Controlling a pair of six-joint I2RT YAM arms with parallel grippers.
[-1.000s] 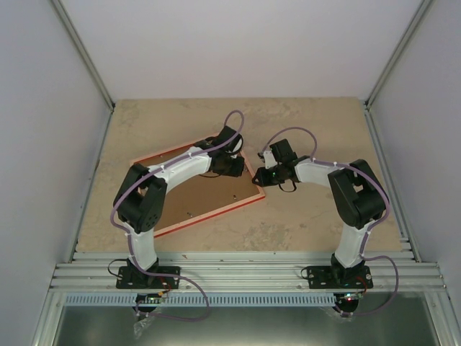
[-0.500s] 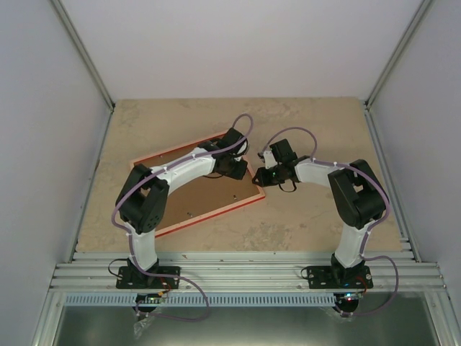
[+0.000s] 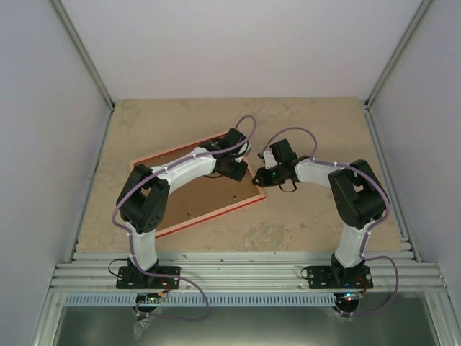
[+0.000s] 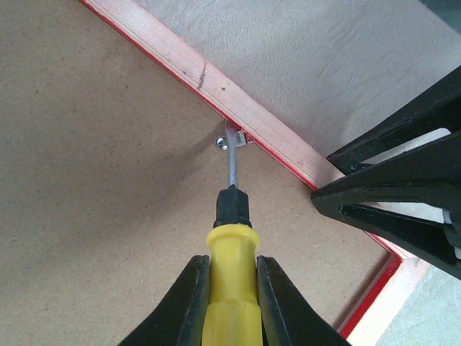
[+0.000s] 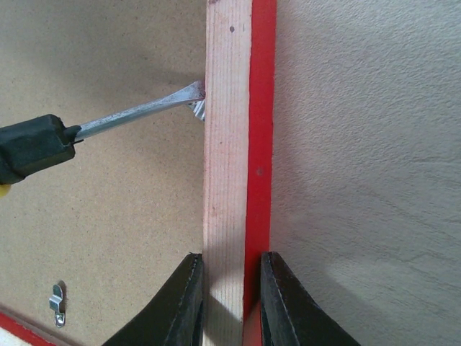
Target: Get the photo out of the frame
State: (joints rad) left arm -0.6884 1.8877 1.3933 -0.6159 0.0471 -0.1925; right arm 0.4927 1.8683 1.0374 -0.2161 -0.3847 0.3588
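Observation:
The frame (image 3: 205,204) lies face down on the table, brown backing board up, pinkish rim and red edge showing. The photo is hidden beneath the board. My left gripper (image 4: 232,261) is shut on a yellow-handled screwdriver (image 4: 230,210). The blade tip rests at a small metal clip (image 4: 232,140) by the frame's right rim (image 4: 245,114). My right gripper (image 5: 229,263) is shut on that same rim (image 5: 227,144), one finger on the board side and one on the red outer edge. From the right wrist view the screwdriver blade (image 5: 137,113) reaches the clip (image 5: 197,108).
A second metal clip (image 5: 57,303) sits on the backing board near the frame's lower rim. The beige table (image 3: 317,216) lies between grey side walls. An aluminium rail (image 3: 245,270) runs along the near edge, by the arm bases.
My left wrist has shifted a little to the right, towards the frame's right rim, with the screwdriver in it. The right arm and the frame have not moved.

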